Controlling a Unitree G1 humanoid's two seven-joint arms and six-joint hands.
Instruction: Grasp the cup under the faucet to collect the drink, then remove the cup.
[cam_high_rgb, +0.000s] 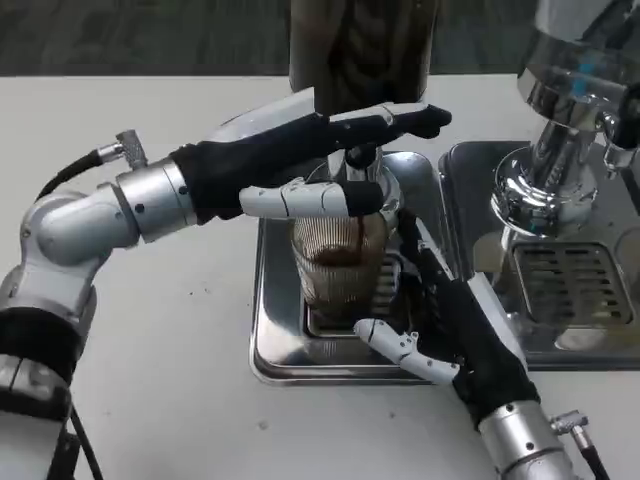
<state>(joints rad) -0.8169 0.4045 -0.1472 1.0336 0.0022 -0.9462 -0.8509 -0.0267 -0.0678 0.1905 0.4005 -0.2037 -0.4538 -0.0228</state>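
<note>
**Cup parked under the faucet, drink pouring**

Head view: the ribbed clear cup (338, 262) sits on the steel drip tray (275, 340) mid-bench, right below the faucet (360, 155), with brown drink pooling in it. The right robot hand (440, 320) is open beside the cup at 4 o'clock, not holding it. The left robot hand (300, 165) reaches in from 9 o'clock, fingers stretched out over the cup's rim at the faucet; can't tell whether it grips anything. A second chrome dispenser (560, 120) stands at 2 o'clock.
</note>
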